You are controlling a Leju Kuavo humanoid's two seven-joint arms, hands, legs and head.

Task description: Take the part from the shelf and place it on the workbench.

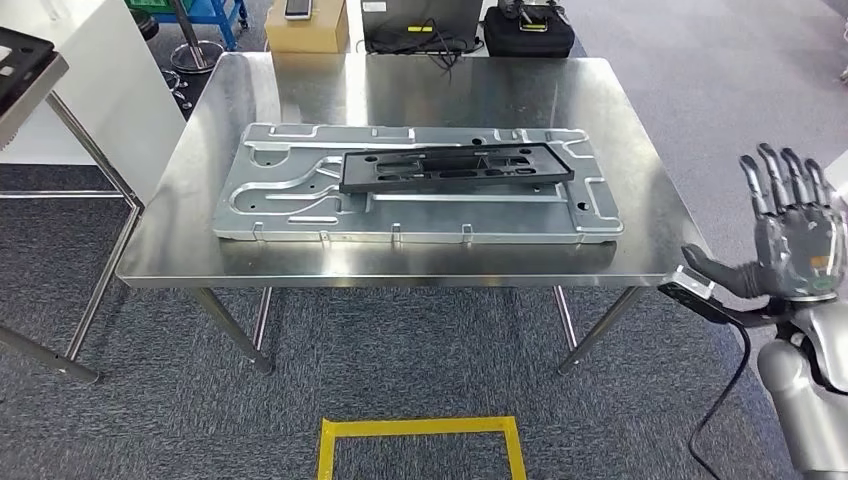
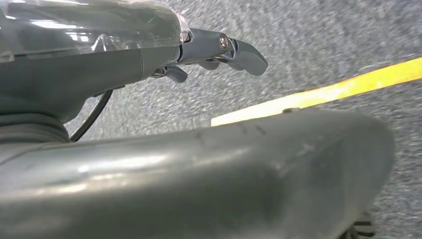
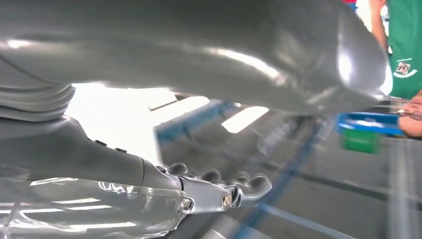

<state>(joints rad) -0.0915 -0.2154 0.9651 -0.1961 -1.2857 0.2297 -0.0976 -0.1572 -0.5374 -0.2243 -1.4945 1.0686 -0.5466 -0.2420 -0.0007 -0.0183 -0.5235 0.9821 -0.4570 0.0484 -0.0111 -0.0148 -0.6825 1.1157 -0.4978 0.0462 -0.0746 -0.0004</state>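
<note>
One black part (image 1: 457, 167) lies flat on grey plate (image 1: 300, 190), mid-worktop (image 1: 640, 190), long axis side to side. My right hand (image 1: 790, 235) spread, empty. Left hand (image 2: 219, 50) mostly hidden; open and empty.

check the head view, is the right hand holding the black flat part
No, the right hand is raised beside the steel workbench with fingers spread and nothing in it, while the black flat part lies on the grey metal panel.
</note>
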